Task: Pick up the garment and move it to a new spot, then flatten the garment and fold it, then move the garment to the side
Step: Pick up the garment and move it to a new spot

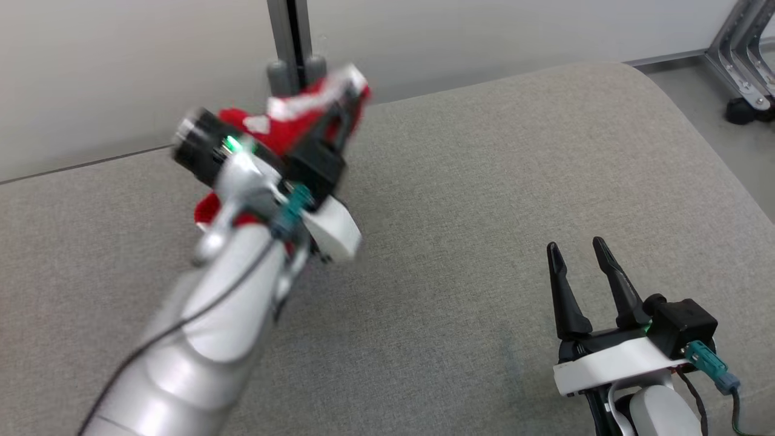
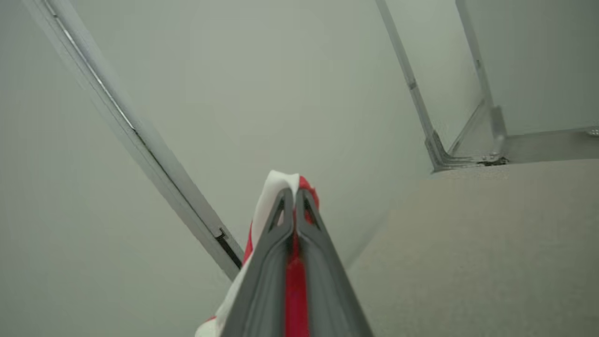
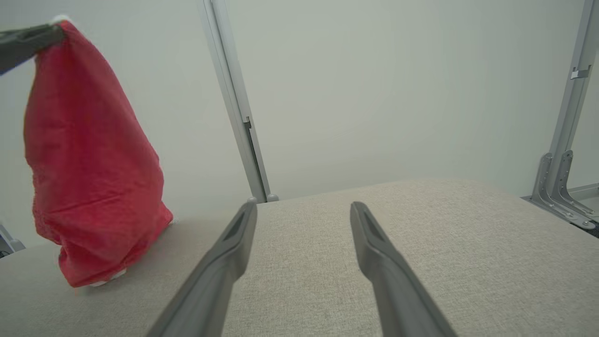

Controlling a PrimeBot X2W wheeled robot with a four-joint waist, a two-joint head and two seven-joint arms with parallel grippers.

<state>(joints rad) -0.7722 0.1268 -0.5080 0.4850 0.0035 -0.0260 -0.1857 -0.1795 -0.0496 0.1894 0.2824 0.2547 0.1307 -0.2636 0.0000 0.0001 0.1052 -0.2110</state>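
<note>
The garment (image 3: pixel 89 164) is red cloth with white trim. It hangs in a long bundle from my left gripper (image 1: pixel 354 91), which is raised above the grey cushioned surface (image 1: pixel 484 181) near the back wall and shut on the garment's top edge. Its lower end touches the surface or hangs just above it. Red and white cloth (image 2: pixel 281 187) pokes out past the closed fingertips in the left wrist view. My right gripper (image 1: pixel 578 248) rests low at the front right, open, nothing between its fingers (image 3: pixel 234 243).
A grey metal post (image 1: pixel 293 36) stands against the pale wall behind the surface. Metal frame legs (image 1: pixel 745 66) stand on the floor at the far right, past the surface's rounded right edge.
</note>
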